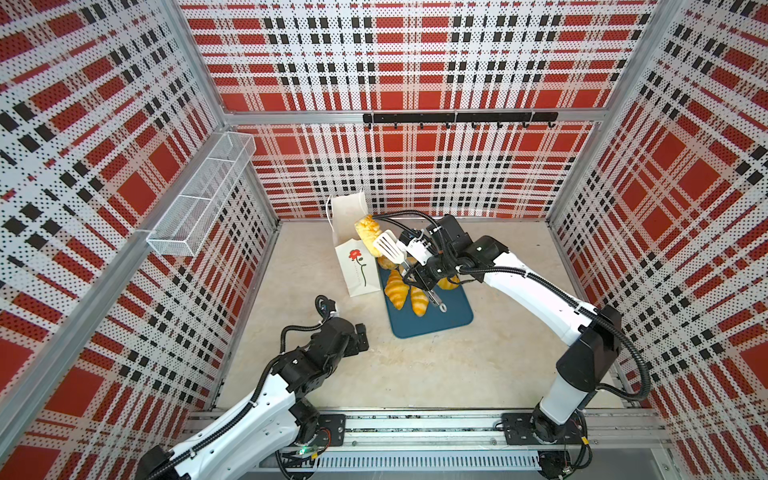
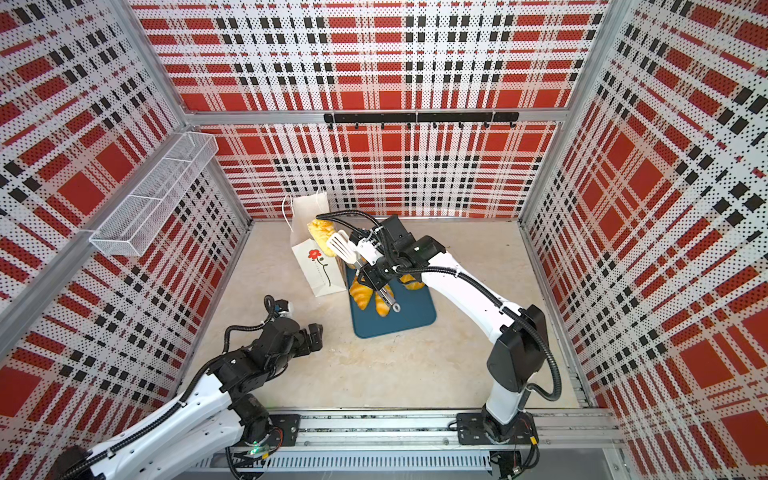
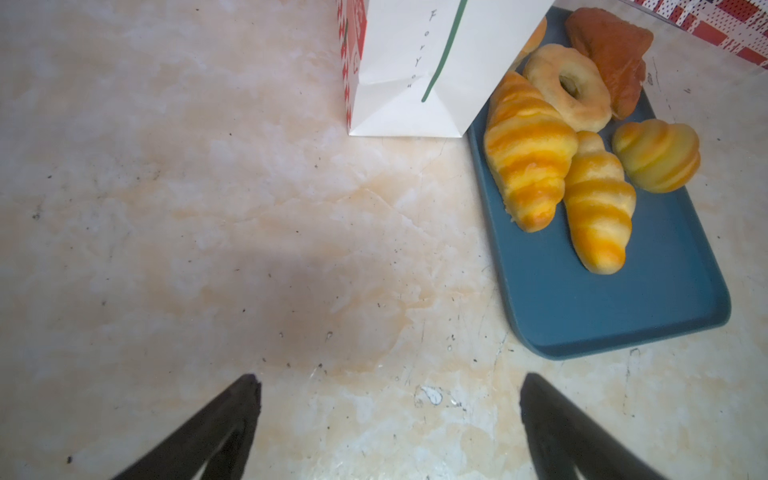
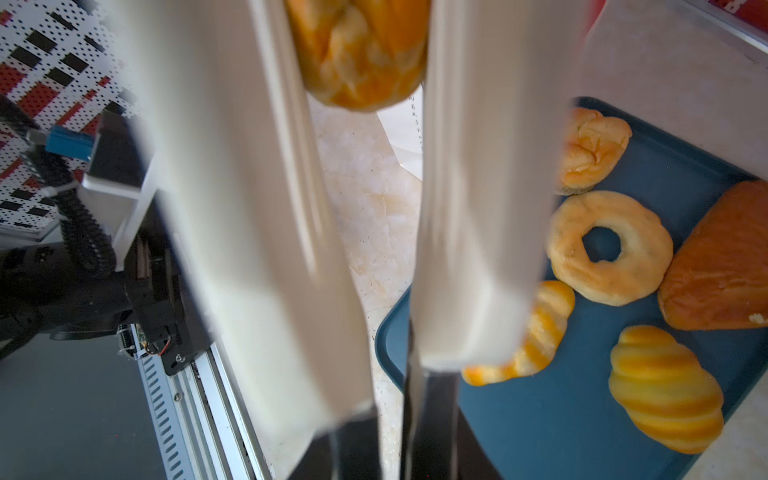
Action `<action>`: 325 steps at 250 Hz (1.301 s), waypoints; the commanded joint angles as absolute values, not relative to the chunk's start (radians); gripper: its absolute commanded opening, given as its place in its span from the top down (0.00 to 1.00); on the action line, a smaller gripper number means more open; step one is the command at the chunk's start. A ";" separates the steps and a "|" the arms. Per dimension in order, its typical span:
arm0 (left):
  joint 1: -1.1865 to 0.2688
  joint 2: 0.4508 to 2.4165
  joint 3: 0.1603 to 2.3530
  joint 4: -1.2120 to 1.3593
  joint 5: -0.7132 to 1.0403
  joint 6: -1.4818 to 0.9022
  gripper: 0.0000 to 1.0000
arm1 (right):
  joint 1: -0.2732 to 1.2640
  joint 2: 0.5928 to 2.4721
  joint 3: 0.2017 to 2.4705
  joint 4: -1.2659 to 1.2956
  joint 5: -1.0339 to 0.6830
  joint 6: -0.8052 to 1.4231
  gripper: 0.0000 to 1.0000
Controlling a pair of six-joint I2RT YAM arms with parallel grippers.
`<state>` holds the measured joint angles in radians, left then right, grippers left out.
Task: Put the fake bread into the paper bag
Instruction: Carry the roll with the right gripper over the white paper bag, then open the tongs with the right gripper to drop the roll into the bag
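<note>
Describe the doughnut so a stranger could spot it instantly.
Find the blue tray beside the white paper bag. On it, the doughnut sits between a striped croissant and the dark orange-brown piece. It alone is a pale ring with a hole.

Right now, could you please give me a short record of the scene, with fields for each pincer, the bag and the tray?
Right pincer: closed on white tongs
Tongs: clamping one pastry
Held pastry: raised at the open top of the paper bag; cannot tell whether it is inside yet
Left pincer: open, empty, over bare table
Paper bag: upright, beside the tray
Tray: blue, holds six pastries, including a ring doughnut
</note>
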<state>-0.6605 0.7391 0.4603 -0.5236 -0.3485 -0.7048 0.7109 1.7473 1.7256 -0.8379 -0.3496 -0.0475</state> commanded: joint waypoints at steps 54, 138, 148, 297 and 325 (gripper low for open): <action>-0.676 0.789 0.512 -0.466 -0.341 -0.653 0.01 | 0.709 1.858 1.920 -0.793 -0.387 -0.027 0.72; -0.695 0.811 0.508 -0.452 -0.348 -0.652 0.01 | 0.724 1.942 2.053 -0.804 -0.356 -0.007 0.72; -0.696 0.810 0.508 -0.451 -0.349 -0.655 0.01 | 0.726 1.953 2.065 -0.805 -0.347 -0.004 0.72; -0.699 0.793 0.493 -0.457 -0.350 -0.666 0.01 | 0.752 2.084 2.227 -0.870 -0.169 -0.019 0.69; -0.699 0.793 0.492 -0.460 -0.350 -0.668 0.01 | 0.755 2.093 2.239 -0.880 -0.137 -0.023 0.66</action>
